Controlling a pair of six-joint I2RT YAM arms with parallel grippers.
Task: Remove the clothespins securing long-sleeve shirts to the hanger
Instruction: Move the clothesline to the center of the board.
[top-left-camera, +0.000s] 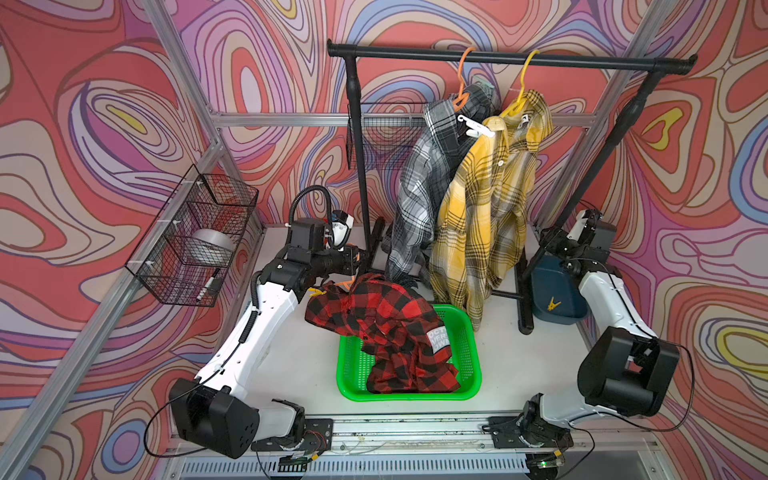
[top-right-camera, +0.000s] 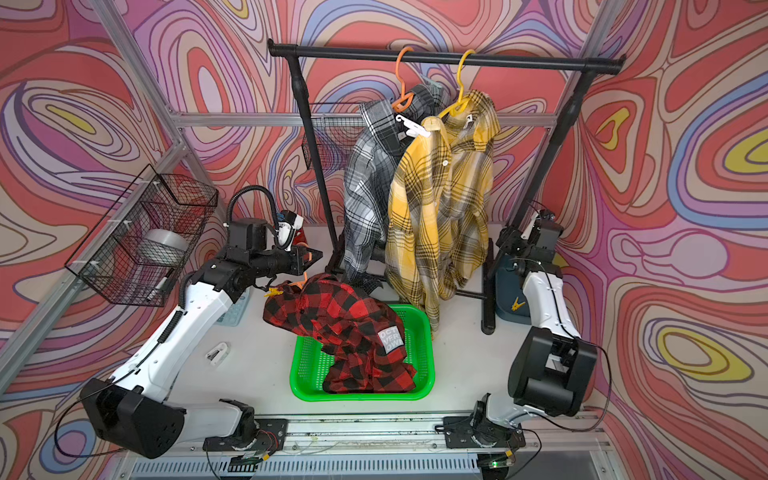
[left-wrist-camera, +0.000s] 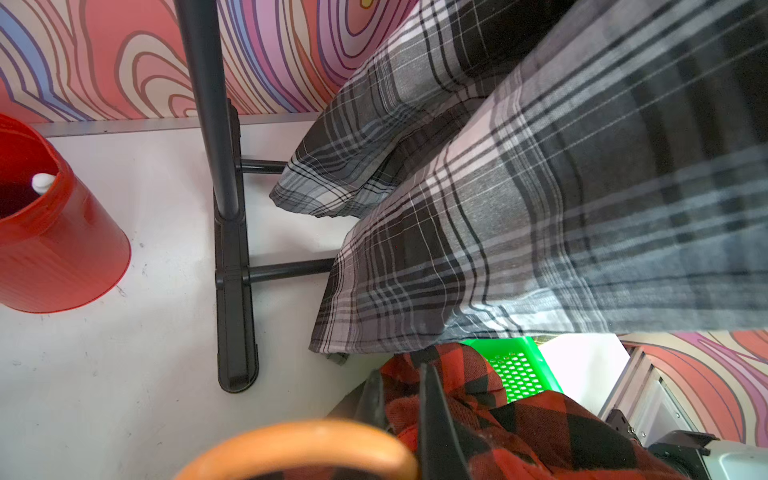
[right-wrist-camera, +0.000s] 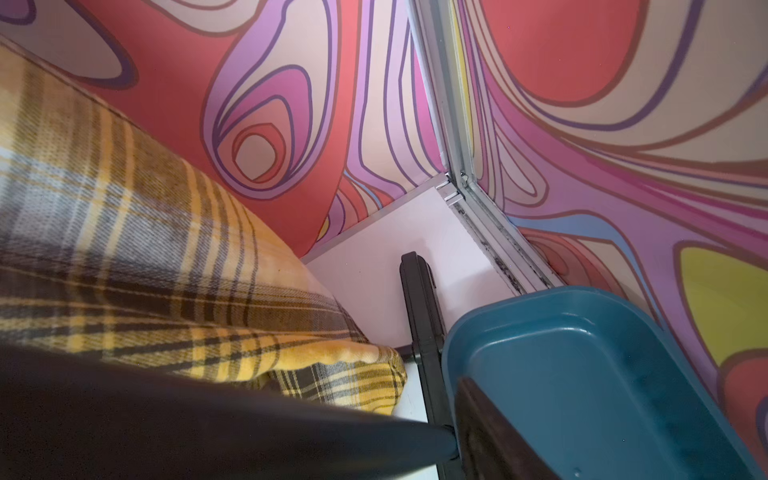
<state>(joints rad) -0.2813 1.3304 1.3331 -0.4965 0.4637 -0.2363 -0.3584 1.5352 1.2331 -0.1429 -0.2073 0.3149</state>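
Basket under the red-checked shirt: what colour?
Bright green basket, perforated plastic. It shows best in a top view.

Bright even light, soft shadows, warped edges, wrist-view foregrounds blurred

White arms (top-left-camera: 249, 332), black joints (top-left-camera: 216, 415), corrugated black cable (top-left-camera: 308, 189)

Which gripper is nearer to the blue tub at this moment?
Right. The right gripper is just above the blue tub; the left gripper is on the opposite side, by the red-and-black shirt.
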